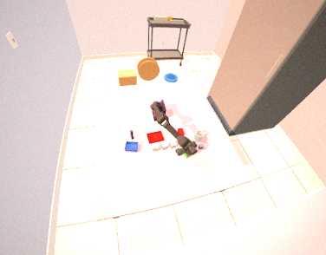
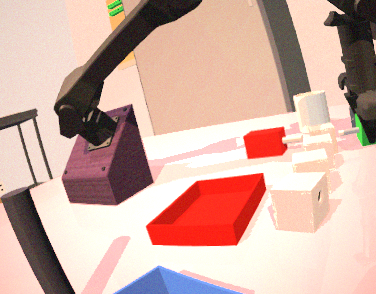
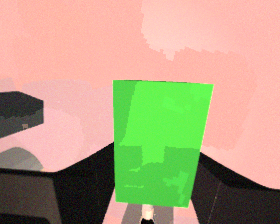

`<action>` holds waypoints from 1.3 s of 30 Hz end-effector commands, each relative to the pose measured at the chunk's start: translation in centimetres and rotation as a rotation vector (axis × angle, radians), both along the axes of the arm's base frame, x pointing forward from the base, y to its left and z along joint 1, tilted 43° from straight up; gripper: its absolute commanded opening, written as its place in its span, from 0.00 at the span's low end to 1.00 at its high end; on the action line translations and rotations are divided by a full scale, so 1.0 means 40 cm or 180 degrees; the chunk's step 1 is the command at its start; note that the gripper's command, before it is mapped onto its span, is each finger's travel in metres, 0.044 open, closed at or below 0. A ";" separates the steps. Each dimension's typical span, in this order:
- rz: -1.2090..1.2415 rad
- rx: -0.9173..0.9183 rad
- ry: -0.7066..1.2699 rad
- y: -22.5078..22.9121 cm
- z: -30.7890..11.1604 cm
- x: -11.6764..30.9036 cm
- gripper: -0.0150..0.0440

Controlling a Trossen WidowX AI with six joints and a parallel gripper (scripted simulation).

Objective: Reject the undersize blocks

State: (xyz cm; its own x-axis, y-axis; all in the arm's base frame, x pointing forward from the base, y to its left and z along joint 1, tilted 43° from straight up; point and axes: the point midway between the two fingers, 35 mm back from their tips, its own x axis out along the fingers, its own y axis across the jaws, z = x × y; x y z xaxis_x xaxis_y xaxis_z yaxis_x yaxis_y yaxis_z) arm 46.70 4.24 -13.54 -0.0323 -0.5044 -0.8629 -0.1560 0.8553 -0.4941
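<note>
Step in hand, as I judge it: gauging. The claw (image 1: 186, 153) (image 2: 374, 135) (image 3: 151, 143) is closed on the green gauge (image 1: 186, 154) (image 2: 363, 131) (image 3: 161, 120), over the desk (image 1: 136, 173) (image 2: 357, 240) (image 3: 231, 125), nearer its right edge (top view) than the red tray (image 1: 155, 137) (image 2: 202, 205). The gauge's pin (image 2: 348, 132) (image 3: 148, 212) faces the row of steel blocks (image 2: 309, 161). No block seen in the tray.

Next: line the pin up with one bore and push straight. Full entry = good; a stop = undersize, though a skewed pin might mimic that.

Hard to make out: bore of the nearest block (image 1: 155, 149) (image 2: 292, 202) shows; the others' do not. Rear blocks overlap, count uncertain. Cannot tell how near the pin tip is to a block. Exterior view cuts off the gauge at right. Desk edges and corners wash out in glare.
</note>
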 end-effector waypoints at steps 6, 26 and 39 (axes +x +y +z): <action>0.0024 0.0009 -0.0015 0.006 0.005 0.015 0.25; -0.0023 -0.0021 0.0058 0.056 0.068 0.006 0.25; -0.0009 -0.0042 0.0077 0.047 0.062 0.005 0.25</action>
